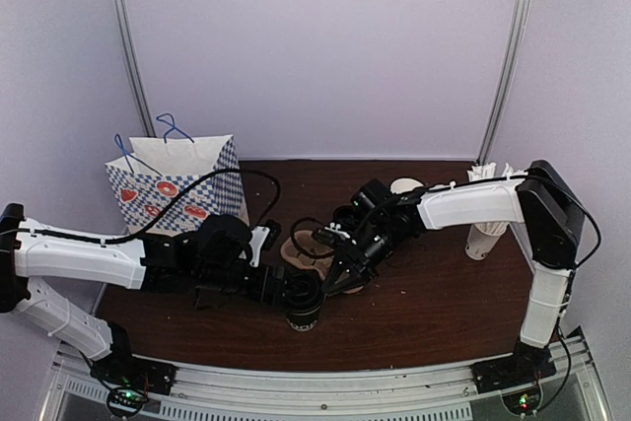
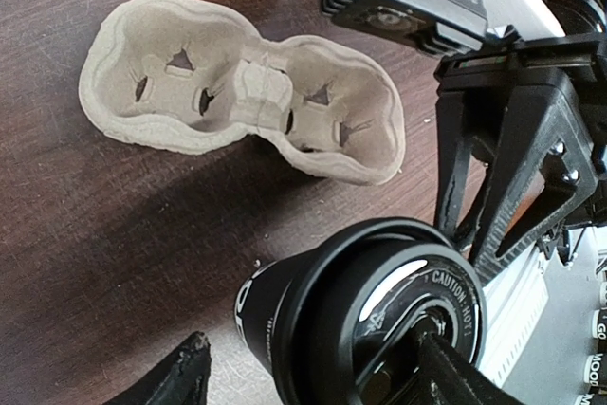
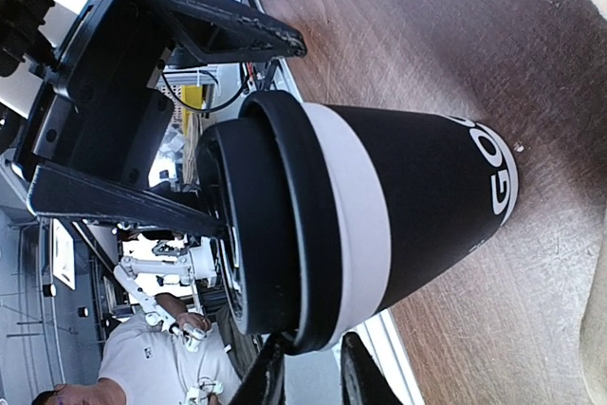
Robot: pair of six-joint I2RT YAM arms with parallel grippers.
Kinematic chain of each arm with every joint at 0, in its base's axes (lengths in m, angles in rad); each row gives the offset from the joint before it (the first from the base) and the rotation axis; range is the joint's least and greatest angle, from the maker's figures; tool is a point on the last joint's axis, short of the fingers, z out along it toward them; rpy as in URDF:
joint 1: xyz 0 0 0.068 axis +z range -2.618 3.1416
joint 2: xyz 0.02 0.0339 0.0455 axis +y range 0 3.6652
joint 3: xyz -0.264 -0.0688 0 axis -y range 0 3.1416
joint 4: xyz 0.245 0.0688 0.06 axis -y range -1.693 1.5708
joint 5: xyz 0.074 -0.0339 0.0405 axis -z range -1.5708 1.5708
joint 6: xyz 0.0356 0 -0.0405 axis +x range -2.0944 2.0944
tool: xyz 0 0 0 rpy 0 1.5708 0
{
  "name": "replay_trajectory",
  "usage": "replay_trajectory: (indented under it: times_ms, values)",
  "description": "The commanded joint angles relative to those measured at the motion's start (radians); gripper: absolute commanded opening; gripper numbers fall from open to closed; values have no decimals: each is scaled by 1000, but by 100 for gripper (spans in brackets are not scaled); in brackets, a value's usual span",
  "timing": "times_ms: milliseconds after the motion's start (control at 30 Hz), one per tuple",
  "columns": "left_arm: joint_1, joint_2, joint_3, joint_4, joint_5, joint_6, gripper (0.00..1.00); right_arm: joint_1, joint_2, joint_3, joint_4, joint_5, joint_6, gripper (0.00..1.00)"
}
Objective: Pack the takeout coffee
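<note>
Nearest the lens, the takeout coffee (image 2: 379, 329) is stood upright on the table (image 2: 95, 234), low in the left wrist view. It is bracketed by the part-closed, seemingly holding left gripper (image 2: 313, 362), presumably for steadying. The right gripper (image 3: 313, 372) is nearly closed at the lid (image 3: 256, 225) rim, but an actual pinch cannot be confirmed. An empty pulp carrier (image 2: 237, 92) is seen at upper left.

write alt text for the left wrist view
A black lidded coffee cup fills the foreground between the left tool's part-closed fingers. Behind it an empty pulp cup carrier lies on the dark wooden table, and the right tool reaches in toward the lid.
</note>
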Motion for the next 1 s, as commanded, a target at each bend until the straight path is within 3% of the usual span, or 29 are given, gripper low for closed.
replay_trajectory:
  times_ms: [0, 233, 433, 533, 833, 967]
  values:
    - [4, 33, -18, -56, 2, -2, 76, 11, -22, -11, 9, 57, 56, 19]
    - [5, 45, -19, -51, 2, -8, 76, 23, -7, -13, 104, 41, 175, 16]
    - [4, 54, -10, -65, 2, -5, 76, 62, -34, 38, -107, 237, 63, 8]
    - [5, 56, -6, -74, 2, -4, 76, 68, -32, 14, -104, 255, 77, 9]
    - [12, 46, -28, -85, -12, 1, 76, 59, 92, -36, 189, 37, 226, 14]
    - [51, 9, -102, -4, 21, 1, 76, 28, 138, -58, 317, 6, 291, 14]
